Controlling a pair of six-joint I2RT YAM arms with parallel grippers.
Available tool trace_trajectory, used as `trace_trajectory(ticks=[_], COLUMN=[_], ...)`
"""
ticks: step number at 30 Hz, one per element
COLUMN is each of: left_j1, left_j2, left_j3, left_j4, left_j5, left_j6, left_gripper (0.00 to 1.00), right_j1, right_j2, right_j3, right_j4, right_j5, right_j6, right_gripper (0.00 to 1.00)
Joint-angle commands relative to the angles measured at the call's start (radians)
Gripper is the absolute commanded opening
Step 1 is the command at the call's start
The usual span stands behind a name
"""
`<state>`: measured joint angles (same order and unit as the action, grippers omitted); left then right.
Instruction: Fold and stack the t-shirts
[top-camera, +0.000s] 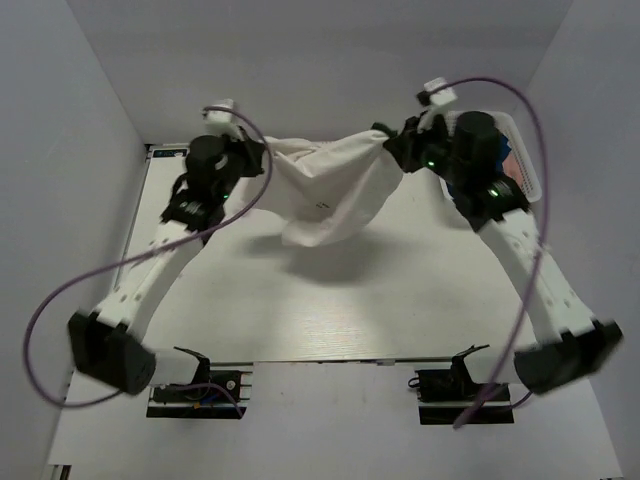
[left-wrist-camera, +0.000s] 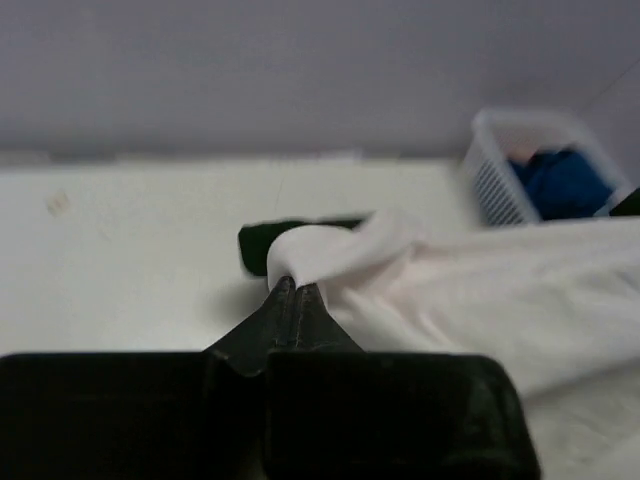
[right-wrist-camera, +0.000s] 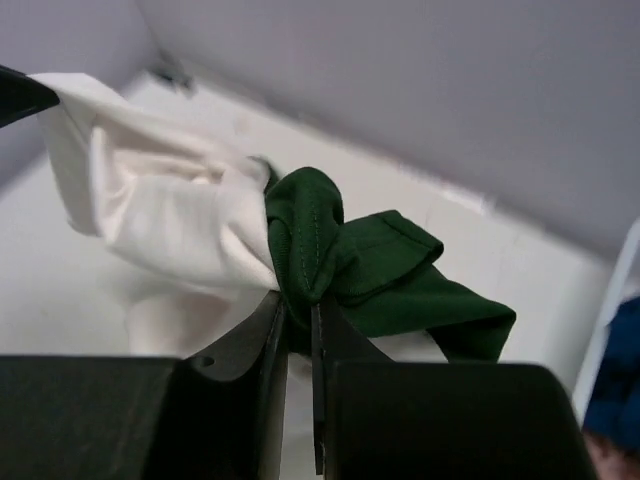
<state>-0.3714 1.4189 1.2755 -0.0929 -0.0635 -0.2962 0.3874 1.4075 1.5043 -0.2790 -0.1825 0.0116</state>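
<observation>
Cream t-shirt (top-camera: 325, 195) hangs above the bench (top-camera: 350, 300), stretched between my two tools. Its long axis runs left to right and the middle sags. My left tool (left-wrist-camera: 292, 288) is pressed together on a cream fold. My right tool (right-wrist-camera: 298, 305) pinches the dark green sleeve (right-wrist-camera: 385, 270). Blue shirt (left-wrist-camera: 560, 182) lies in the basket (left-wrist-camera: 490, 185).

White table (top-camera: 350, 310) carries a mesh basket (top-camera: 528, 170).

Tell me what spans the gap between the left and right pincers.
Only the cream t-shirt, held above the table by the left pincer and right pincer, sagging midway; top view shows it.
</observation>
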Motion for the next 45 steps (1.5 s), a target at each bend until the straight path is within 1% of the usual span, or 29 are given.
trace_trajectory(ticks=[1,2,3,4,6,8,11,14,16,20,23,24,25,26,27,28,29,30,31,32,34,35,36,37,38,40,43,44,45], left_j1=[0.002,0.002,0.002,0.002,0.002,0.002,0.002,0.014,0.014,0.014,0.023,0.023,0.023,0.034,0.034,0.034,0.045,0.045,0.045,0.055,0.055,0.055,0.055,0.064,0.065,0.077,0.112,0.123,0.141], left_j2=[-0.252,-0.361,-0.411,-0.454,-0.556,-0.603,-0.655,-0.655,-0.617,-0.491,-0.316,-0.258,-0.194,-0.06,0.007,0.067,0.122,0.206,0.242,0.27,0.301,0.301,0.284,0.267,0.229,0.192,0.123,0.109,0.1], left_j3=[-0.048,-0.048,-0.048,-0.035,-0.01,0.027,0.062,0.071,0.081,0.041,-0.011,-0.011,0.008,0.027,0.074,0.099,0.122,0.158,0.18,0.197,0.212,0.212,0.171,0.144,0.089,0.039,-0.077,-0.135,-0.163], left_j4=[0.079,0.058,0.047,0.033,-0.002,-0.037,-0.077,-0.102,-0.16,-0.222,-0.261,-0.284,-0.365,-0.414,-0.465,-0.566,-0.609,-0.648,-0.691,-0.761,-0.781,-0.781,-0.763,-0.743,-0.707,-0.69,-0.627,-0.611,-0.582], left_j5=[-0.053,-0.033,-0.024,-0.012,0.03,0.054,0.088,0.088,0.056,-0.142,-0.286,-0.315,-0.358,-0.358,-0.37,-0.381,-0.39,-0.445,-0.469,-0.487,-0.496,-0.496,-0.477,-0.451,-0.438,-0.411,-0.359,-0.345,-0.319], left_j6=[0.003,0.012,0.012,0.012,0.012,0.012,0.003,-0.023,-0.047,-0.109,-0.165,-0.179,-0.198,-0.234,-0.25,-0.268,-0.308,-0.337,-0.371,-0.395,-0.422,-0.422,-0.422,-0.422,-0.422,-0.432,-0.432,-0.432,-0.432], left_gripper=[0.0,0.0,0.0,0.0,0.0,0.0,0.0,0.0,0.0,0.0,0.0,0.0,0.05,0.31,0.47,0.65,0.83,0.94,0.99,0.99,1.0,1.0,1.0,1.0,1.0,1.0,1.0,1.0,1.0], right_j1=[0.002,0.004,0.001,0.002,0.001,0.002,-0.001,-0.001,-0.004,-0.004,-0.008,-0.012,-0.015,-0.018,-0.025,-0.028,-0.033,-0.033,-0.03,-0.031,-0.028,-0.027,-0.024,-0.021,-0.006,0.008,0.065,0.121,0.143], right_j2=[-0.224,-0.258,-0.283,-0.377,-0.459,-0.53,-0.585,-0.575,-0.535,-0.392,-0.258,-0.167,-0.141,-0.043,-0.012,0.019,0.045,0.115,0.128,0.143,0.127,0.099,0.084,0.053,0.021,-0.007,-0.106,-0.116,-0.13], right_j3=[-0.058,-0.062,-0.073,-0.079,-0.095,-0.128,-0.154,-0.173,-0.177,-0.216,-0.251,-0.288,-0.299,-0.306,-0.297,-0.285,-0.248,-0.204,-0.166,-0.155,-0.183,-0.205,-0.229,-0.299,-0.321,-0.378,-0.489,-0.522,-0.539], right_j4=[0.107,0.118,0.124,0.13,0.156,0.21,0.218,0.189,0.161,0.097,0.061,0.06,0.061,0.063,0.043,0.022,0.0,-0.065,-0.086,-0.101,-0.08,-0.065,-0.024,-0.005,-0.003,-0.011,-0.015,-0.017,-0.017], right_j5=[-0.05,-0.079,-0.106,-0.176,-0.291,-0.324,-0.29,-0.23,-0.192,-0.123,0.0,0.052,0.102,0.13,0.179,0.254,0.3,0.328,0.346,0.362,0.335,0.283,0.266,0.261,0.253,0.242,0.2,0.193,0.192], right_j6=[-0.005,-0.004,-0.004,-0.005,0.022,0.033,0.085,0.134,0.178,0.229,0.247,0.245,0.235,0.241,0.24,0.237,0.238,0.244,0.235,0.223,0.215,0.212,0.214,0.231,0.231,0.241,0.216,0.209,0.197], right_gripper=[0.0,0.0,0.0,0.0,0.0,0.0,0.0,0.0,0.0,0.0,0.0,0.0,0.0,0.01,0.06,0.15,0.33,0.62,0.85,0.9,0.9,0.9,0.9,0.9,0.9,0.9,0.9,0.9,0.9])
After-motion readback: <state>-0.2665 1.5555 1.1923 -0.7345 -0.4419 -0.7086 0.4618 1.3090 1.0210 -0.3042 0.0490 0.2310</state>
